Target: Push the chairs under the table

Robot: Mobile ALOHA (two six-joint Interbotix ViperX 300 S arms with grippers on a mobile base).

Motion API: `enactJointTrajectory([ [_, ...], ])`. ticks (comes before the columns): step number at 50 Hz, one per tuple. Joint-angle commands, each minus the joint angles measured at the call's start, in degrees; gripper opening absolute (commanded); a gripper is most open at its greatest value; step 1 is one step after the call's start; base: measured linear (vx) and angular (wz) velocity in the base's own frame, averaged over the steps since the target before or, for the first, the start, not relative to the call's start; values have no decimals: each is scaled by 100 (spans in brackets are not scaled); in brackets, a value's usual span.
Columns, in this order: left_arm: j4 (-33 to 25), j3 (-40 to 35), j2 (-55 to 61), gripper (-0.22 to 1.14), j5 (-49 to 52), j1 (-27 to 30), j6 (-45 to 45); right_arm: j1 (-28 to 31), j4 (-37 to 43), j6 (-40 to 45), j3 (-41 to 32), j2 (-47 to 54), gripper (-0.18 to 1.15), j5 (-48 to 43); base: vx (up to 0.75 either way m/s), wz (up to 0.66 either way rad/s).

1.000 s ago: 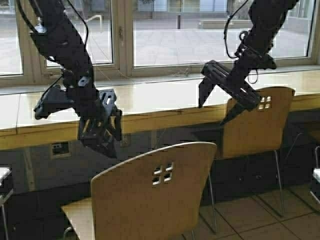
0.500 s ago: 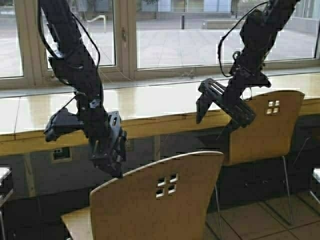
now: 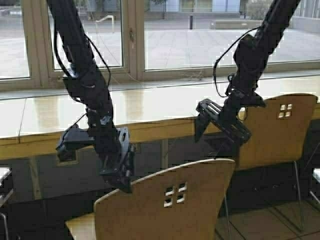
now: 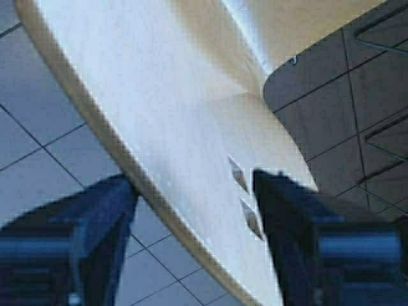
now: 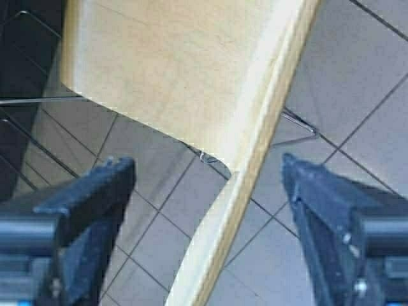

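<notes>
Two tan chairs stand before the long table (image 3: 45, 117). The near chair (image 3: 170, 202) sits low in the middle of the high view, its back toward me. My left gripper (image 3: 122, 181) hangs open at that back's top left corner; in the left wrist view the back's top edge (image 4: 191, 108) runs between the left gripper's (image 4: 194, 194) spread fingers. The far chair (image 3: 275, 132) stands at the right against the table's front edge. My right gripper (image 3: 212, 142) is open above the near chair's top right corner, with the back's edge (image 5: 255, 166) between the right gripper's (image 5: 207, 188) fingers.
Large windows (image 3: 200, 35) run behind the table. A wall socket (image 3: 65, 155) sits under the table at left. Parts of other seats show at the left edge (image 3: 3, 176) and right edge (image 3: 316, 175). Grey tiled floor (image 3: 270, 225) lies below.
The robot has moved: the whole scene has shifted right in the high view. Both arms have lowered, bringing the open grippers down toward the near chair back's edge.
</notes>
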Motion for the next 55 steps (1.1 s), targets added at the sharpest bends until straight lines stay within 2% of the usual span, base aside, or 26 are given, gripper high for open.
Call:
enactJointTrajectory([
  [1,-18,-246,123,89,44,-9,0,9,70,0,-176,167,100,35,7,3],
  [24,-26,-1011,1028,88,79,-9,0,0,114,0,-1046,1371,99,299,3,1],
  [30,-18,-1072,1151,77,79,-9,0,0,114,-18,-1169,1529,94,343,1,0],
  [35,-26,-1090,1204,52,79,0,-9,0,114,-18,-1248,1591,79,360,1,1],
  [41,-88,-1107,1248,14,79,9,-97,0,114,-18,-1327,1644,43,396,1,1],
  [44,-132,-1081,1248,0,79,9,-202,0,123,-9,-1345,1652,26,457,0,0],
  [46,-141,-1072,1239,-3,79,9,-255,0,114,-9,-1354,1661,16,501,0,0],
  [49,-141,-1063,1239,-1,79,44,-290,0,114,-9,-1362,1652,6,545,1,1],
  [55,-141,-1046,1239,3,79,149,-290,0,114,-9,-1354,1661,4,589,2,2],
])
